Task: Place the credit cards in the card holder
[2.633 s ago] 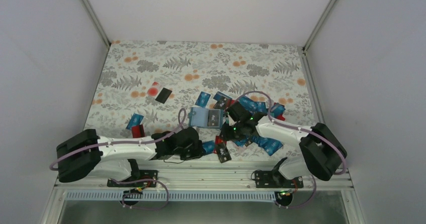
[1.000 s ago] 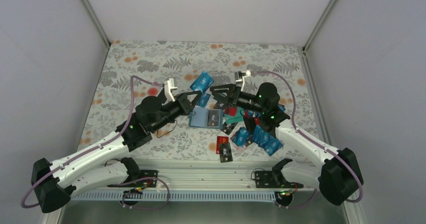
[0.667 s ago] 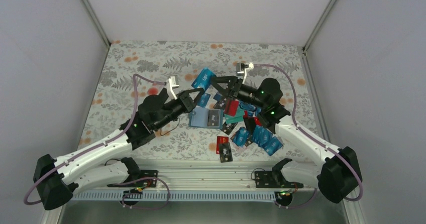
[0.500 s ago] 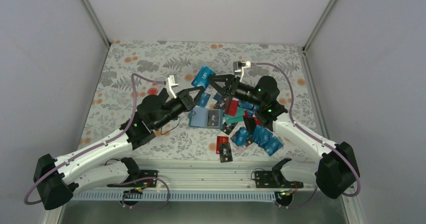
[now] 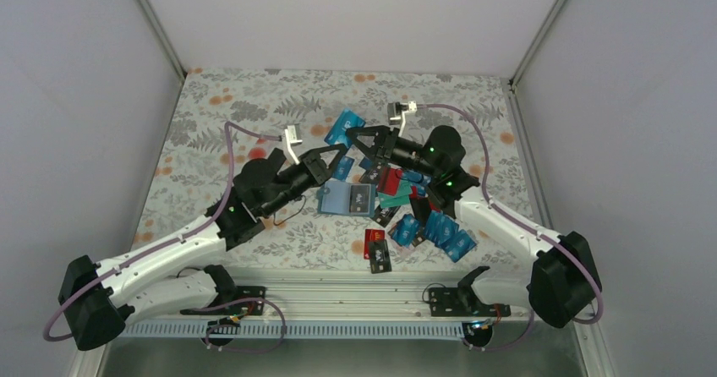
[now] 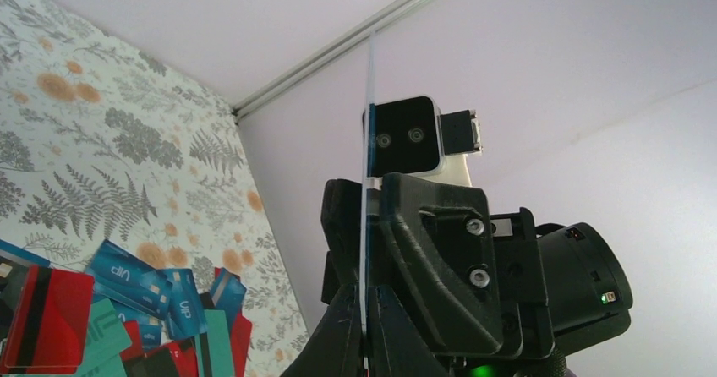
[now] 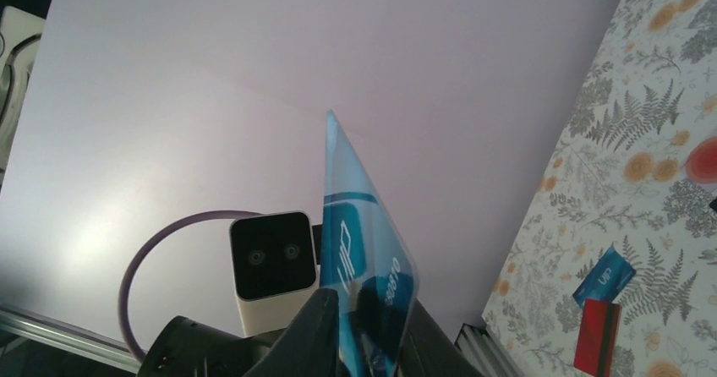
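Note:
A blue credit card (image 5: 340,127) is held in the air above the mat. My left gripper (image 5: 336,150) is shut on its lower edge; in the left wrist view the card (image 6: 369,140) stands edge-on between the closed fingers (image 6: 365,297). My right gripper (image 5: 355,136) faces it from the right, jaws apart on either side of the card (image 7: 363,216), which stands at a slant between them (image 7: 372,309). The card holder (image 5: 347,198) lies open on the mat below, with a dark card on its right half. Several more cards (image 5: 431,225) lie piled to its right.
A red and a black card (image 5: 376,246) lie near the front edge. A blue and a red card (image 7: 596,309) lie on the left part of the mat. Grey walls close the mat on three sides. Both arms are raised and meet over the wallet.
2.6 s ago both grippers were down at the table. The left has since lifted the blue card. Over the last second the right gripper moved left until its jaws came around the card.

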You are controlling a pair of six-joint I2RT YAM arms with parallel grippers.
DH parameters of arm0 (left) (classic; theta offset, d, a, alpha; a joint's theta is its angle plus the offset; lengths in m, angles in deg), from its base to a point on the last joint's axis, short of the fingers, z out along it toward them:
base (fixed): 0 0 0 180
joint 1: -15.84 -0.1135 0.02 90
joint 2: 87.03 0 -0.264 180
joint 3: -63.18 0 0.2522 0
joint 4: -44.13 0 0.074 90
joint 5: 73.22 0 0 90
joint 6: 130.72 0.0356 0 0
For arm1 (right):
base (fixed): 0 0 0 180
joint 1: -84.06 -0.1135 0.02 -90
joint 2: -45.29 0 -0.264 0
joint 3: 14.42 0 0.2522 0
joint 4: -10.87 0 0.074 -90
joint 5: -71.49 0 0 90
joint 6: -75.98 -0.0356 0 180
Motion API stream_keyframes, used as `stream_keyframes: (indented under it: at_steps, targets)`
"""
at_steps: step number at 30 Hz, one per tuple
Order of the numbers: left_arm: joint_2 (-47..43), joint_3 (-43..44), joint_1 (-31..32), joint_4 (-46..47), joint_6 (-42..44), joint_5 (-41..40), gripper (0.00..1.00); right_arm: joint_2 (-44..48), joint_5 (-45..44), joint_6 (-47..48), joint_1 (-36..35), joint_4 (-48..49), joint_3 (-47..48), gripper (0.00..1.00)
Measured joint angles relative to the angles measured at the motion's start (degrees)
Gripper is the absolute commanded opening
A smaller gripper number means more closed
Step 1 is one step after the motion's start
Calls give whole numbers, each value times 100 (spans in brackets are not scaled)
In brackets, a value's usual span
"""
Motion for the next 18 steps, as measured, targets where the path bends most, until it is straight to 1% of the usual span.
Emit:
stream_keyframes:
  at_steps: [1, 2, 7, 10, 13, 16, 18]
  targets:
    - [24, 0, 0, 26, -7, 2, 2, -26, 7, 4, -2, 11, 2, 6]
    - [42, 0, 0, 42, -9, 4, 2, -57, 13, -2, -7, 17, 2, 4]
    - [101, 0, -13, 74, -90, -2, 3, -98, 0, -42, -4, 50, 4, 4]
    - [109, 0, -17, 42, -96, -26, 5, -98, -4, 61, 0, -160, 83, 4]
    - [107, 7, -17, -162, -24, -94, 14, -96, 50, 330, 81, -614, 188, 4]
    - [140, 52, -11, -721, 199, -219, 25, -96, 184, 787, 284, -1303, 221, 4]
    - [146, 55, -15, -1176, 345, -358, 27, -101, 170, 1185, 562, -1869, 223, 4]
